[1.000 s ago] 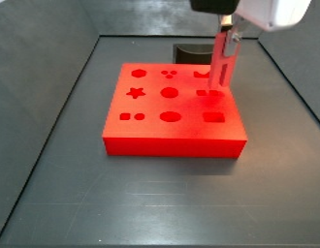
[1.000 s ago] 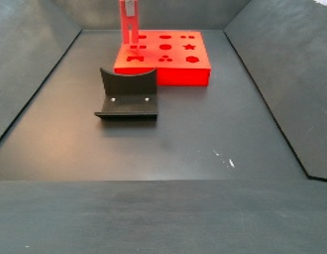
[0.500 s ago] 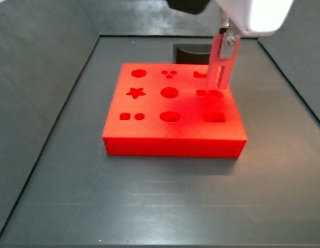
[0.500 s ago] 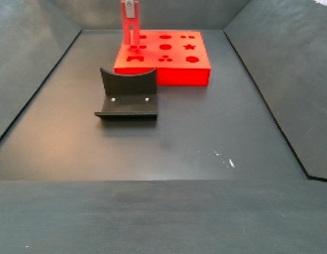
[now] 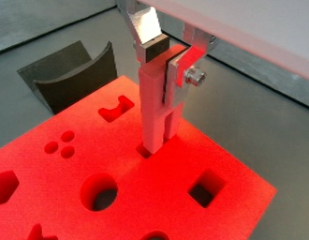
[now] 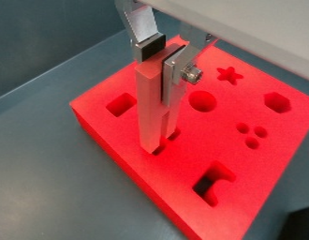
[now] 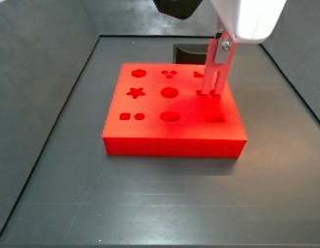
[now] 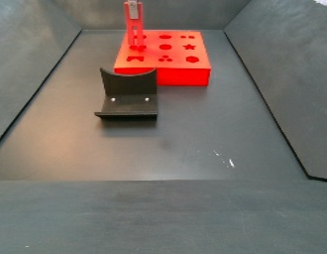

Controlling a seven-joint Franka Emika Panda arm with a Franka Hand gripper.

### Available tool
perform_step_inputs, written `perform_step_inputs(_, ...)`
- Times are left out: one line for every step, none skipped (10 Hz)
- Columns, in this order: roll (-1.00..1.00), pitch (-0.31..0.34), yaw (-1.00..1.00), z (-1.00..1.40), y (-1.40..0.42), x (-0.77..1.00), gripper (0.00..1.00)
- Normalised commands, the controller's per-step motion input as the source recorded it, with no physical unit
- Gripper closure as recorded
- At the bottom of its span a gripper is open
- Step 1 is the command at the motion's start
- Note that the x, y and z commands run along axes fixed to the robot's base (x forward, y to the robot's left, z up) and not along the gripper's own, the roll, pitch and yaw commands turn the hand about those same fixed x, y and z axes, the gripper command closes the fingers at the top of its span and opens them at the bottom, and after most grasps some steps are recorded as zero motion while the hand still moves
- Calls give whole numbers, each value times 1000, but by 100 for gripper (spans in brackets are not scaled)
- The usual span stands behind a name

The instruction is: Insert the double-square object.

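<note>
While the lines below go item by item, we read everything from the four current pictures only.

Tool: the tool [image 5: 161, 66] hangs over the red block; in both wrist views we see its silver plates clamped on the upper end of the double-square object, one finger [image 6: 147, 36] flat against one face and the screwed plate against the opposite face.

Double-square object: the double-square object [image 5: 158, 108] is a slim red bar standing upright, its lower end sitting at a small cut-out in the block's top face; in a wrist view [image 6: 157, 105] the foot looks still just above the hole, though we cannot tell how far.

Bar in the side views: in a side view the bar [image 7: 214, 73] rises just above the block's surface at about 2 o'clock from the block's middle; in a side view it [image 8: 131, 27] stands near the block's 9 o'clock edge.

Red block: the red block [image 7: 156, 131] lies flat on the worktop [image 7: 149, 203], with star, round, square and hexagon cut-outs in its top; in a side view it [image 8: 193, 71] sits at 12 o'clock, far from the camera.

Holder: the dark grey curved holder [image 8: 128, 95] stands on the worktop apart from the block, at about 7 o'clock from it; in a wrist view the holder [image 5: 69, 75] shows just beyond the block's edge.
</note>
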Motion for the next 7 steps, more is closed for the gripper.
perform_step_inputs(114,0,111,-126,37,0,100)
perform_step_inputs(89,0,51,-86,111,-3,100)
perform_step_inputs(64,0,0,-51,100,0,100)
perform_step_inputs(26,0,0,-60,0,0,100)
perform_step_inputs(0,0,0,-109,0,0,100)
perform_step_inputs(0,-9,0,-131,-51,0,100)
perform_step_inputs(0,0,0,-120,-54,-23,100)
